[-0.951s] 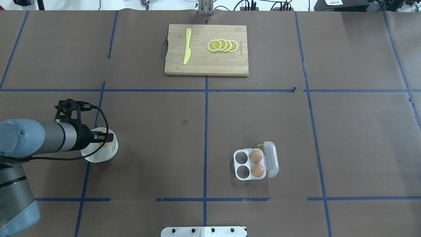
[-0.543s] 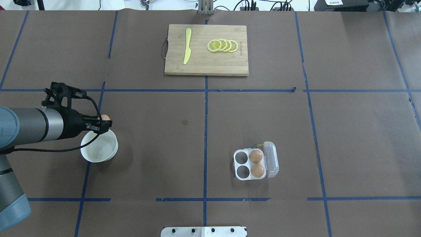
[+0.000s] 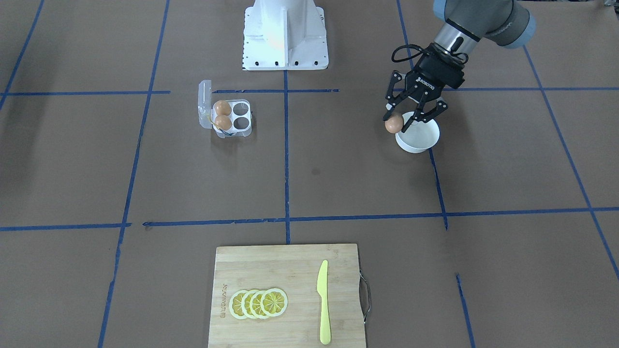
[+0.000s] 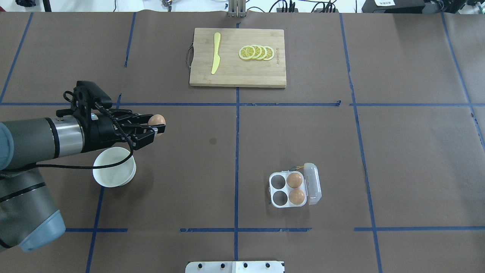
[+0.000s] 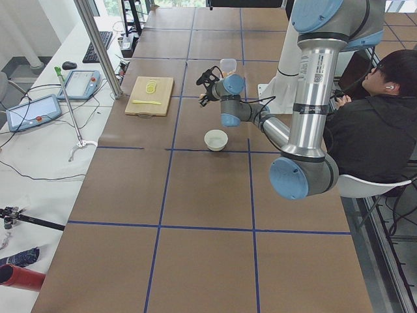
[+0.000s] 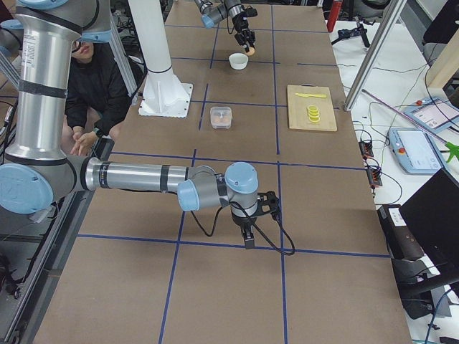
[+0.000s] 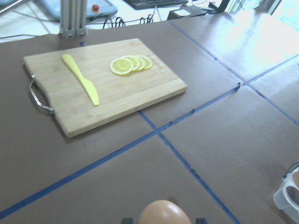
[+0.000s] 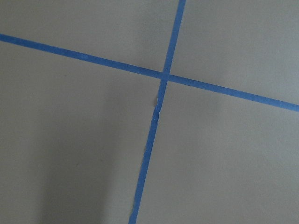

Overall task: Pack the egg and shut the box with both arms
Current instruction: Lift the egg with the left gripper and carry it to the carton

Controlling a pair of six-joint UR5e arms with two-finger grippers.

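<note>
My left gripper [image 4: 156,126] is shut on an orange-brown egg [image 4: 157,120] and holds it in the air, beyond and right of the white bowl [image 4: 113,171]. The egg also shows in the front view [image 3: 394,124] and at the bottom of the left wrist view [image 7: 163,213]. The clear egg carton [image 4: 287,205] sits right of the table's middle with its lid [image 4: 313,184] open to the right. Two eggs [image 4: 294,180] fill its right cells; the two left cells are empty. My right gripper [image 6: 247,242] shows only in the exterior right view, far from the carton; it is empty, but I cannot tell whether it is open or shut.
A wooden cutting board [image 4: 238,72] with a yellow knife [image 4: 215,53] and lemon slices [image 4: 257,52] lies at the far middle. Blue tape lines cross the brown table cover. The white pedestal [image 3: 284,34] stands at the robot's side. A person sits beside the robot [image 5: 378,124].
My left gripper has lifted the egg out of the white bowl and carried it up, forward and to the right. The bowl now shows empty. The carton has not moved.
</note>
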